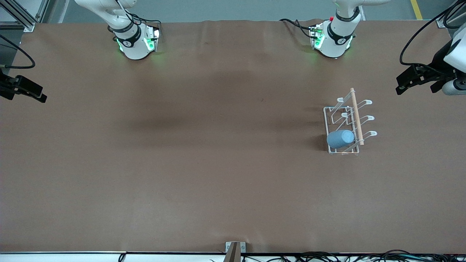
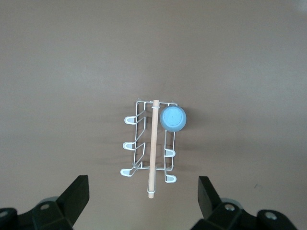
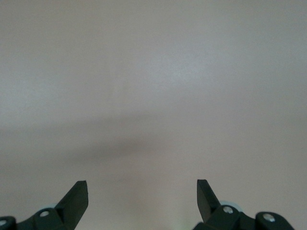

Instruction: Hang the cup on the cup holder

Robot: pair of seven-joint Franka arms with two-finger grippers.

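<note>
The small light-blue handleless plastic cup (image 1: 340, 138) is seen hung on the white wire cup holder with a light wooden rod along its top (image 1: 355, 117), slipped over the prong nearest the front camera on the side facing the right arm's end of the tabletop. It is tilted, its closed bottom pointing up and outward (a plain round matte disc in the left wrist view (image 2: 172, 118)), and no marks are visible on it. The other looped prongs of the rack (image 2: 149, 148) are bare, and its rectangular base rests on the brown tabletop (image 1: 204, 163) toward the left arm's end. The left gripper (image 1: 418, 78) is held over that end of the tabletop, fingers (image 2: 76, 196) spread wide with nothing between them. The right gripper (image 1: 22, 89) waits over the right arm's end, its fingers (image 3: 76, 196) likewise apart and empty.
</note>
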